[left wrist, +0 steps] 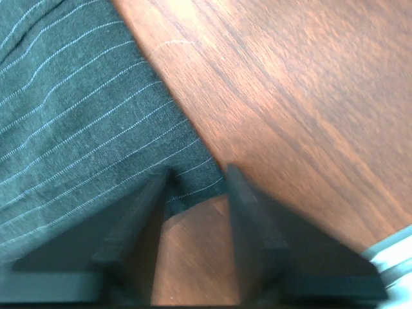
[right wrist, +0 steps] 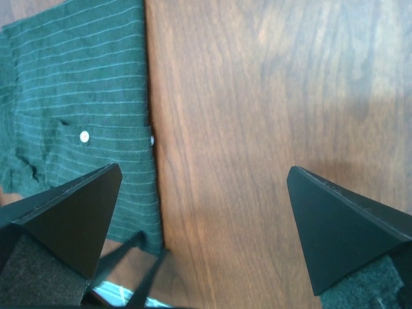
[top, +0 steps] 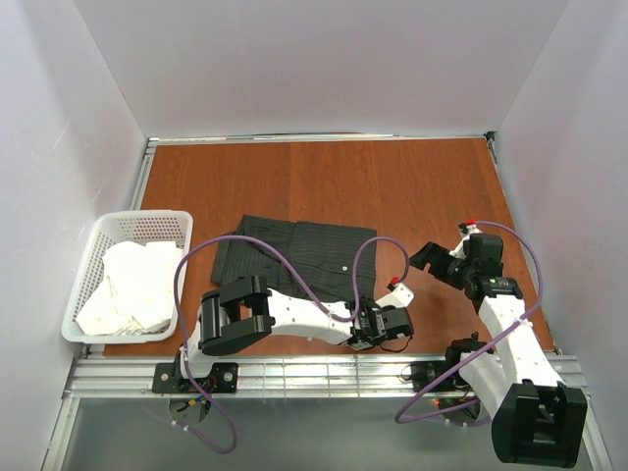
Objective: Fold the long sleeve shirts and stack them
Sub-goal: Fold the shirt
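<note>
From the top external view, the dark charcoal pinstriped long sleeve shirt (top: 294,257) lies flat and partly folded on the reddish-brown wooden worktop (top: 392,186), its long axis running left to right. The left gripper (top: 378,316) reaches across from its base to the shirt's near right corner, so this arm is much the nearer one. The right gripper (top: 437,263) hovers over bare wood to the right of the shirt, clear of its right edge. A white plastic mesh basket (top: 98,235) holding white folded cloth (top: 132,280) stands at the left, beside the shirt.

In the left wrist view, the shirt fills the upper left and its corner hem pokes in between the two fingertips. The left gripper's jaws stand partly apart, with bare wood visible in the gap nearer the camera; they do not look clamped on the cloth. The fabric lies ahead and to the left of the jaws, so closing here would likely catch only the corner.

In the right wrist view, the shirt sits at the upper left, its straight right edge running top to bottom, with a small white button (right wrist: 84,136) on the placket. The right gripper's jaws are spread wide and hold nothing. One fingertip overlaps the shirt's edge in the frame; the other is over wood.
</note>
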You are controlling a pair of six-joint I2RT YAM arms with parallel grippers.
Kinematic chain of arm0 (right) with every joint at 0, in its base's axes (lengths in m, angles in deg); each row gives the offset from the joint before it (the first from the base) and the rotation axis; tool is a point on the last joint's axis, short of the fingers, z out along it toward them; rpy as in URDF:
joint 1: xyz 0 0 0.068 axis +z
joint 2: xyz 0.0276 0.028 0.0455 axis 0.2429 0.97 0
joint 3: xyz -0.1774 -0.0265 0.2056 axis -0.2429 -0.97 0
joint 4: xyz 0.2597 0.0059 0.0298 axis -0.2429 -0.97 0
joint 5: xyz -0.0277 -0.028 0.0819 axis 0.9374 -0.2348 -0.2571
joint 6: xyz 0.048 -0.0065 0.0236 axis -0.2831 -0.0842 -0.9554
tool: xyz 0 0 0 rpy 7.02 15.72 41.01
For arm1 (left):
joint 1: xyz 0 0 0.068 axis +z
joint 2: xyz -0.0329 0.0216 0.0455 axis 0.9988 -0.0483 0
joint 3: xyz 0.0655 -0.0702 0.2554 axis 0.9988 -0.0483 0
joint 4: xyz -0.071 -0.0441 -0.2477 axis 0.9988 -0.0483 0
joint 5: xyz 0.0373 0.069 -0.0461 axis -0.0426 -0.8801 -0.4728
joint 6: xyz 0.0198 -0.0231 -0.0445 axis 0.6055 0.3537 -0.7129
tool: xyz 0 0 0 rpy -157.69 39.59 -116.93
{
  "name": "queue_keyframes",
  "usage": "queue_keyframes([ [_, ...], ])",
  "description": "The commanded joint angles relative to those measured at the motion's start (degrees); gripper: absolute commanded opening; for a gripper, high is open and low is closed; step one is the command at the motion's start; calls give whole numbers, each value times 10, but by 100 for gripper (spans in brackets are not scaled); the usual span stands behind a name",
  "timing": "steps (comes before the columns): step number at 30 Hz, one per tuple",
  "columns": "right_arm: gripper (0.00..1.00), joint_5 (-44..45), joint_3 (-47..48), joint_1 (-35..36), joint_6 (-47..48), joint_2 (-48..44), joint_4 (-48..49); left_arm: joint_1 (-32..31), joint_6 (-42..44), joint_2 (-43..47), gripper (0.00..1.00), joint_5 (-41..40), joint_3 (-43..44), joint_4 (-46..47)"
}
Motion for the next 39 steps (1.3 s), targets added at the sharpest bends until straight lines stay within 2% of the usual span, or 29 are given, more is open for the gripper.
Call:
queue_keyframes([
  [1, 98, -40, -9, -2, 14, 8, 19, 2, 2, -19, 24, -35, 2, -32],
  [5, 98, -84, -40, -2, -2, 27, 58, 3, -8, -3, 0, -44, 10, -46],
  [12, 96, -183, -123, 4, -96, 70, 214, 17, -51, 58, 0, 2, -3, -44],
  [16, 94, -196, -159, 17, -167, 106, 319, 27, -67, 94, 0, 35, -23, -14],
  [25, 93, -187, -149, 111, -219, 215, 428, 49, -85, 137, 0, 81, -42, 30],
  [31, 91, -195, -136, 154, -252, 292, 507, 53, -92, 130, 0, 115, -37, 56],
  [37, 81, -199, -118, 157, -250, 350, 548, 54, -105, 119, 0, 130, -26, 64],
  [39, 71, -198, -109, 157, -248, 363, 555, 55, -108, 121, 0, 138, -24, 72],
])
